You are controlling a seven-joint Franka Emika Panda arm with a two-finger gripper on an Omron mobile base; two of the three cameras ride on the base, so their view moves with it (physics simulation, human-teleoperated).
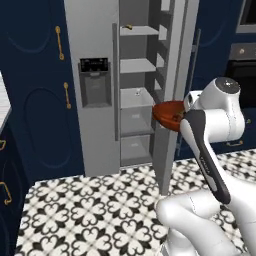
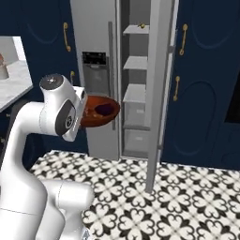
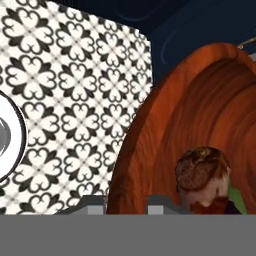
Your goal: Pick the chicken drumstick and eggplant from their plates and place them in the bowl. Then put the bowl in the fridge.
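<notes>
bowl (image 2: 98, 111) hangs in the air, its rim pinched by the gripper (image 3: 127, 202), right in front of the open fridge (image 1: 137, 65). drumstick (image 3: 202, 172) and eggplant (image 2: 105, 109) sit inside it.

reddish bowl (image 2: 98, 111) held by open fridge (image 1: 135, 75) – drumstick (image 3: 202, 172), eggplant (image 2: 105, 109) inside.
</notes>
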